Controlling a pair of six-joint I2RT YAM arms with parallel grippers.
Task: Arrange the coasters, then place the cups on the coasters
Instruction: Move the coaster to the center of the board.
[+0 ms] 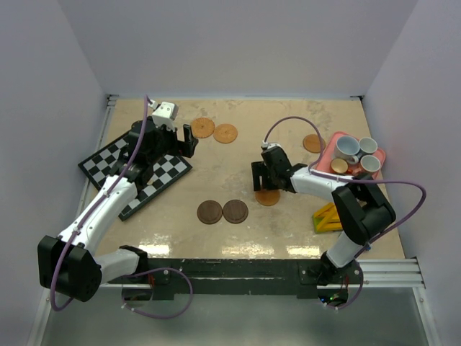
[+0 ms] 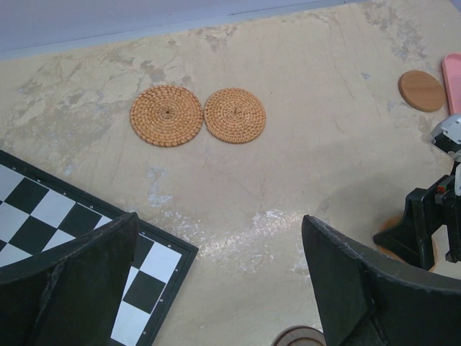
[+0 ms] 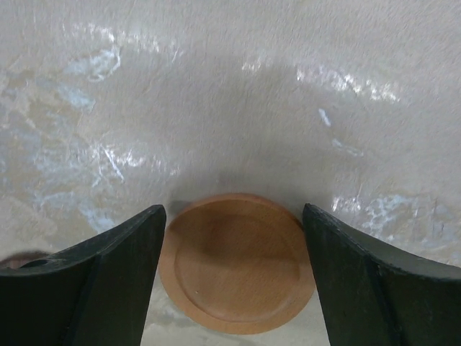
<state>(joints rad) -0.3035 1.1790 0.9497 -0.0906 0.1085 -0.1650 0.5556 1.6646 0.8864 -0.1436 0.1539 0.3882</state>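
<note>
Two woven orange coasters (image 1: 203,127) (image 1: 225,133) lie side by side at the back, also in the left wrist view (image 2: 166,115) (image 2: 235,115). Two dark brown coasters (image 1: 209,212) (image 1: 235,211) lie near the front. A tan wooden coaster (image 1: 312,143) (image 2: 421,90) rests beside the pink tray. Another tan coaster (image 3: 236,263) (image 1: 268,197) lies flat on the table between the spread fingers of my right gripper (image 3: 234,238), which is open and straddles it. Several cups (image 1: 347,148) (image 1: 338,166) stand on the tray. My left gripper (image 2: 220,245) (image 1: 176,140) hovers open and empty by the chessboard corner.
An unfolded chessboard (image 1: 137,169) (image 2: 43,216) lies at the left under my left arm. The pink tray (image 1: 380,153) sits at the right edge. A yellow and green object (image 1: 328,216) lies near the right arm's base. White walls enclose the table.
</note>
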